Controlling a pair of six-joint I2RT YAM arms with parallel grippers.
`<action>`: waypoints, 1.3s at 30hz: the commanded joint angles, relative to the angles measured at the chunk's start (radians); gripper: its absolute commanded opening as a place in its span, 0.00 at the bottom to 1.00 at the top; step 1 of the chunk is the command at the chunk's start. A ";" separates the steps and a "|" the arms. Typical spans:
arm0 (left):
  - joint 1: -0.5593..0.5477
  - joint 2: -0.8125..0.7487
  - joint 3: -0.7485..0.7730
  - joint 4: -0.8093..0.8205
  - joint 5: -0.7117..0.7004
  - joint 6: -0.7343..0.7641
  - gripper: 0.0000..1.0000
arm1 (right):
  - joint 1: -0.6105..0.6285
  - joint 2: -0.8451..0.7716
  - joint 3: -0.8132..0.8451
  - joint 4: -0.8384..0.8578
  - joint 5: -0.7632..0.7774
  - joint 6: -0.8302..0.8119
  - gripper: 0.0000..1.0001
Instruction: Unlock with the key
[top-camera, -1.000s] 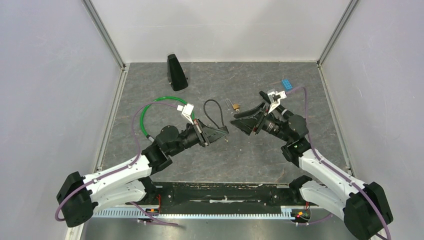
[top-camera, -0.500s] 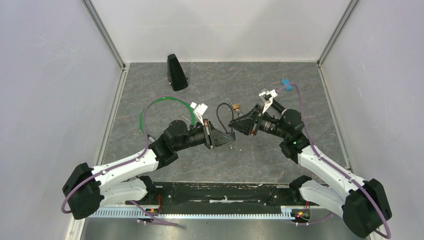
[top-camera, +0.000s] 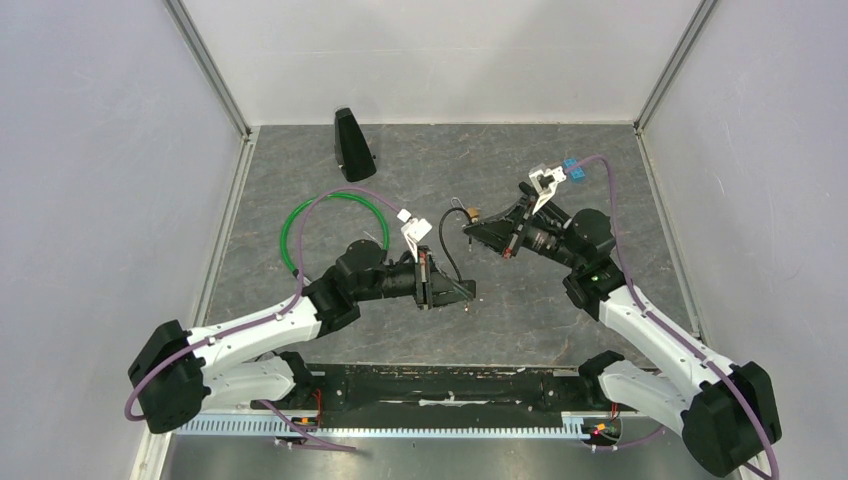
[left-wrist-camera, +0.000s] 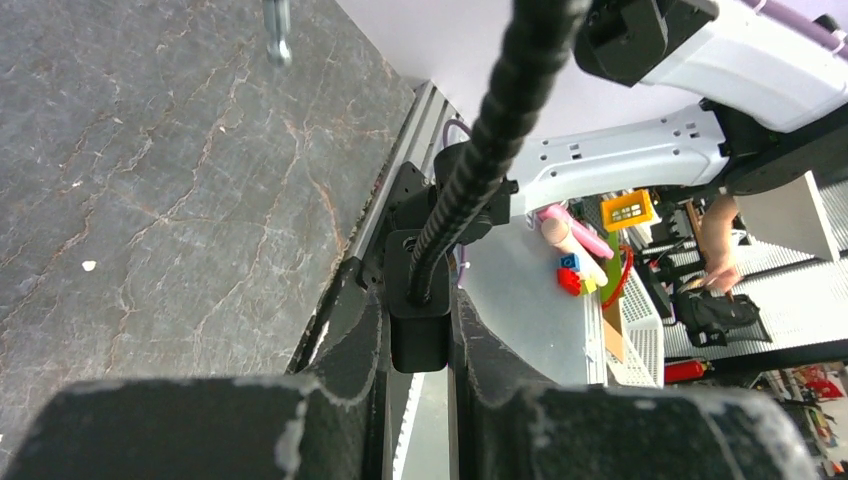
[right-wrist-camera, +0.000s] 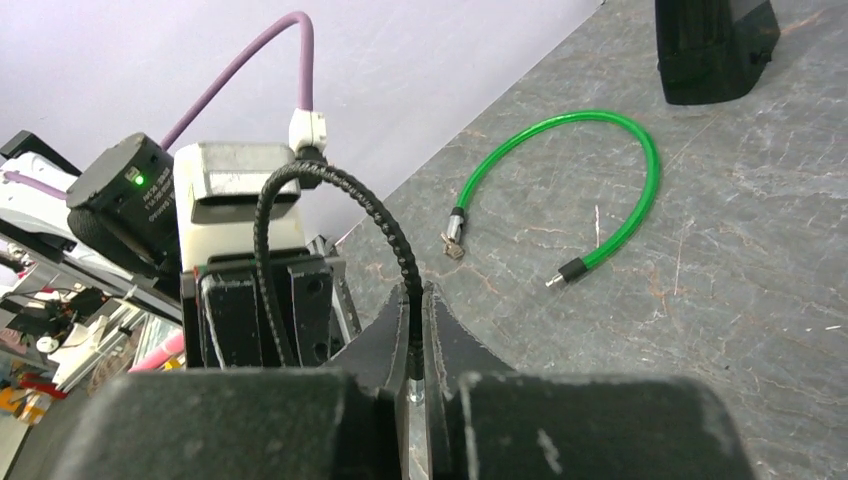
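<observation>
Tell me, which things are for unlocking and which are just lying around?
For the job: black cable lock, pinched by left end effector and right end effector; small brass piece, maybe the key.
Lying about: green cable, black wedge, blue block.

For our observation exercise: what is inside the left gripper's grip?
The black lock body, clamped in the left gripper, cable rising out. The fingers cover its lower end; no keyhole shows.

The left gripper (left-wrist-camera: 418, 300) is clamped on the black lock body (left-wrist-camera: 420, 345), from whose top a ribbed black cable (left-wrist-camera: 497, 120) rises, over the grey stone table (left-wrist-camera: 150, 200), with the right arm's white link (left-wrist-camera: 620, 160) beyond the table's near edge.
</observation>
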 joint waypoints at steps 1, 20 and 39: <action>-0.012 -0.002 0.018 -0.037 0.024 0.074 0.02 | -0.006 0.012 0.071 0.038 0.016 0.017 0.00; 0.098 0.113 0.076 -0.268 -0.166 -0.028 0.02 | -0.010 -0.138 0.005 -0.419 0.515 -0.344 0.86; 0.278 0.577 0.173 -0.116 -0.137 -0.069 0.02 | -0.010 -0.292 -0.077 -0.475 0.696 -0.422 0.98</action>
